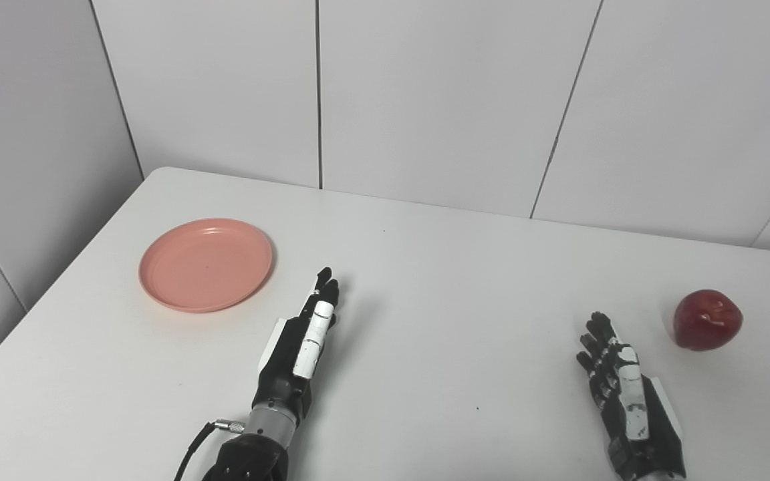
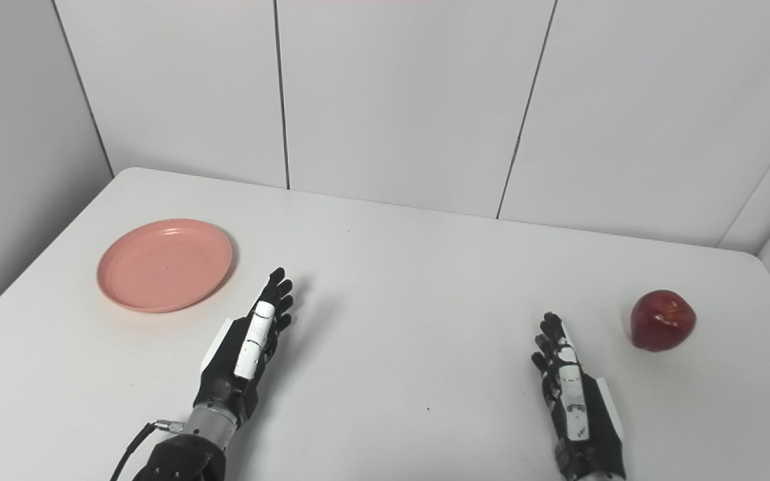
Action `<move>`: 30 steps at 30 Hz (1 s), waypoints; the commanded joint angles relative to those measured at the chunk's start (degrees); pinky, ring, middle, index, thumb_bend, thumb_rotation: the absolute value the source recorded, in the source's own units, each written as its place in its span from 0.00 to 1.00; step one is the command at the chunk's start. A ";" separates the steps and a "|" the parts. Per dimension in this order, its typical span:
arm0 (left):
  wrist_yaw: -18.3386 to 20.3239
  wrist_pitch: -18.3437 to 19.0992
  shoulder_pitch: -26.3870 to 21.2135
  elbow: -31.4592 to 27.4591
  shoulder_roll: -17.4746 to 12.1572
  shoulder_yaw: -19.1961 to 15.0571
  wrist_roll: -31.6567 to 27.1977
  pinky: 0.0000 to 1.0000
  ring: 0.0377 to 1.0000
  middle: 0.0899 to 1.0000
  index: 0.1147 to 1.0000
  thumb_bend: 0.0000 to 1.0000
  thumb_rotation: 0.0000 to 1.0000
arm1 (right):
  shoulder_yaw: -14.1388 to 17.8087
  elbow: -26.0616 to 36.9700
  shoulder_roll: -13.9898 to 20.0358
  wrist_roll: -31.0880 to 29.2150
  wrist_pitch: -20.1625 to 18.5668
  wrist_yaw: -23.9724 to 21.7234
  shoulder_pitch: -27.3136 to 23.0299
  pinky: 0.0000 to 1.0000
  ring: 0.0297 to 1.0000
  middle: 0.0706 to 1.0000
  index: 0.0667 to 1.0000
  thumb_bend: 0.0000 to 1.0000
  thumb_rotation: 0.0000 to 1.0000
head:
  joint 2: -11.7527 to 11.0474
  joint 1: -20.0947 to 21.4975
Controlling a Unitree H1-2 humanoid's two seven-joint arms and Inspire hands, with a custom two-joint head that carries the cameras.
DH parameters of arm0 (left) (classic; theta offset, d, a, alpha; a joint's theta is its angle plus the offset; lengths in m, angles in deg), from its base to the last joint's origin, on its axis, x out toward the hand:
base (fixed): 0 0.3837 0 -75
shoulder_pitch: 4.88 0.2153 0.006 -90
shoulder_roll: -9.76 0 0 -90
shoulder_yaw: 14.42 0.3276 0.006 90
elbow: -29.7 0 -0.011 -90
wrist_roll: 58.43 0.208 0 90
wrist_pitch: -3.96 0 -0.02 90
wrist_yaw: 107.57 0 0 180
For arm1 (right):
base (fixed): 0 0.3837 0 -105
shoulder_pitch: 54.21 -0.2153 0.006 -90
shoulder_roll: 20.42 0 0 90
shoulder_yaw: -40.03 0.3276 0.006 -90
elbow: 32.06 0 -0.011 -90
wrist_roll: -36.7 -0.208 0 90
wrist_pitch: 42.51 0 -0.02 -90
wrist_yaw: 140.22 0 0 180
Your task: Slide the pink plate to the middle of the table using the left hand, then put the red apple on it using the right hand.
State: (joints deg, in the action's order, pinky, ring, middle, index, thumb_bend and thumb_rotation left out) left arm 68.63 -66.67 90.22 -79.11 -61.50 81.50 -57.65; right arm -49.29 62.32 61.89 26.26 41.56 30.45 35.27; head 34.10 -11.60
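White table (image 1: 425,267) holds one pink plate (image 1: 206,264), one red apple (image 1: 707,319); left hand (image 1: 301,341), right hand (image 1: 622,391) outstretched, empty.

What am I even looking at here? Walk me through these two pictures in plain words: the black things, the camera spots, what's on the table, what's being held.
Both pictures show one scene, taken by two cameras side by side on a humanoid robot's head, looking down at a white table. That is why they look nearly alike, only slightly offset.

The black-and-white things coming in from the bottom edge are the robot's two arms, each ending in a robot hand with fingers and a thumb. The left robot hand is stretched out flat, and so is the right robot hand. Neither holds anything.

Two things lie on the table: an empty pink plate at the far left, apart from the left hand, and a red apple at the right, just beyond the right hand and not touched by it.
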 commanded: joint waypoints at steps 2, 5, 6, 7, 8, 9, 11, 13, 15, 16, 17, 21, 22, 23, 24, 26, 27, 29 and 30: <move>-1.28 -0.82 4.88 -0.61 1.87 0.36 1.48 1.00 1.00 1.00 1.00 0.76 1.00 | 0.75 -1.12 1.03 -0.22 1.60 -0.69 -0.09 1.00 1.00 1.00 0.98 0.92 1.00 | -0.14 -0.07; -1.58 -0.13 4.81 -0.88 1.98 0.74 1.71 1.00 1.00 1.00 1.00 0.75 1.00 | 0.85 -1.58 1.21 -0.19 2.10 -0.96 -0.15 1.00 1.00 1.00 0.98 0.90 1.00 | -0.37 -0.15; -1.66 -0.06 4.78 -0.89 1.94 0.84 1.73 1.00 1.00 1.00 1.00 0.74 1.00 | 0.87 -1.66 1.21 -0.09 2.16 -0.96 -0.16 1.00 1.00 1.00 0.98 0.90 1.00 | -0.37 -0.15; -1.67 0.00 4.76 -0.87 1.86 0.93 1.69 1.00 1.00 1.00 1.00 0.73 1.00 | 0.87 -1.71 1.21 -0.01 2.21 -0.96 -0.15 1.00 1.00 0.99 0.98 0.90 1.00 | -0.53 -0.28; -1.69 0.04 4.74 -0.86 1.79 1.01 1.64 1.00 1.00 1.00 1.00 0.73 1.00 | 0.86 -1.73 1.20 0.02 2.24 -0.96 -0.14 1.00 1.00 0.99 0.98 0.90 1.00 | -0.53 -0.28; -1.77 -0.07 4.76 -0.72 1.73 1.14 1.72 1.00 1.00 1.00 1.00 0.73 1.00 | 0.91 -1.92 1.19 -0.10 2.40 -1.03 -0.14 1.00 1.00 0.99 0.98 0.90 1.00 | -0.99 -0.82; -1.96 -0.24 4.83 -0.44 1.76 1.36 1.81 1.00 1.00 1.00 1.00 0.73 1.00 | 1.05 -2.32 1.20 -0.42 2.71 -1.20 -0.13 1.00 1.00 0.99 0.98 0.90 1.00 | -1.63 -1.71; -2.22 -0.31 4.94 -0.17 1.92 1.64 1.95 1.00 1.00 1.00 1.00 0.73 1.00 | 1.26 -2.73 1.23 -0.82 3.06 -1.44 -0.09 1.00 1.00 0.99 0.98 0.89 1.00 | -2.44 -2.27; -2.47 -0.58 5.03 0.24 2.08 1.96 2.05 1.00 1.00 1.00 1.00 0.71 1.00 | 1.40 -3.24 1.38 -1.12 3.53 -1.79 -0.04 1.00 1.00 0.99 0.97 0.88 1.00 | -3.57 -2.86; -2.59 -0.80 5.05 0.50 2.15 2.11 2.03 1.00 1.00 1.00 1.00 0.71 1.00 | 1.45 -3.53 1.48 -1.22 3.79 -1.99 -0.02 1.00 1.00 1.00 0.98 0.88 1.00 | -3.74 -2.94; -2.69 -1.29 5.06 0.96 2.21 2.31 1.96 1.00 1.00 1.00 1.00 0.70 1.00 | 1.51 -4.12 1.66 -1.36 4.42 -2.38 -0.05 1.00 1.00 1.00 0.98 0.88 1.00 | -4.71 -3.51; -3.34 -2.14 5.00 2.17 2.62 2.92 2.22 1.00 1.00 1.00 1.00 0.69 1.00 | 1.69 -5.82 2.25 -1.50 5.86 -3.33 -0.13 1.00 1.00 1.00 0.99 0.85 1.00 | -6.53 -5.04; -3.55 -2.25 5.01 2.38 2.73 3.06 2.34 1.00 1.00 1.00 1.00 0.68 1.00 | 1.73 -6.07 2.36 -1.48 6.00 -3.44 -0.13 1.00 1.00 1.00 1.00 0.85 1.00 | -6.53 -5.04; -3.65 -2.71 4.98 2.79 2.78 3.27 2.50 1.00 1.00 1.00 1.00 0.68 1.00 | 1.77 -6.39 2.55 -1.45 6.14 -3.53 -0.15 1.00 1.00 1.00 1.00 0.86 1.00 | -7.23 -5.81; -3.70 -3.05 4.96 3.08 2.80 3.42 2.60 1.00 1.00 1.00 1.00 0.67 1.00 | 1.80 -6.61 2.67 -1.43 6.23 -3.60 -0.16 1.00 1.00 1.00 1.00 0.86 1.00 | -7.23 -5.81; -3.77 -3.70 4.84 3.81 2.95 3.70 2.91 1.00 1.00 1.00 1.00 0.66 1.00 | 1.91 -7.08 2.97 -1.55 6.37 -3.78 -0.26 1.00 1.00 1.00 1.00 0.86 1.00 | -8.06 -6.82; -3.81 -3.89 4.81 4.05 3.03 3.76 2.99 1.00 1.00 1.00 1.00 0.66 1.00 | 1.97 -7.21 3.04 -1.62 6.40 -3.83 -0.29 1.00 1.00 1.00 1.00 0.86 1.00 | -8.06 -6.82; -4.05 -4.15 4.82 4.35 3.24 3.94 3.18 1.00 1.00 1.00 1.00 0.67 1.00 | 2.09 -7.31 3.14 -1.93 6.25 -3.97 -0.27 1.00 1.00 1.00 1.00 0.86 1.00 | -8.35 -7.15; -4.14 -4.22 4.84 4.47 3.26 4.06 3.29 1.00 1.00 1.00 1.00 0.67 1.00 | 2.12 -7.21 3.14 -1.97 6.09 -3.95 -0.20 1.00 1.00 1.00 1.00 0.87 1.00 | -8.54 -7.32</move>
State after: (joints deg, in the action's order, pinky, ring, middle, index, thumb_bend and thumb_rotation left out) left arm 65.14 -69.49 90.28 -74.70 -60.36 85.54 -54.92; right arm -47.99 57.86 64.42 24.40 45.20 26.85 33.68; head 25.75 -18.72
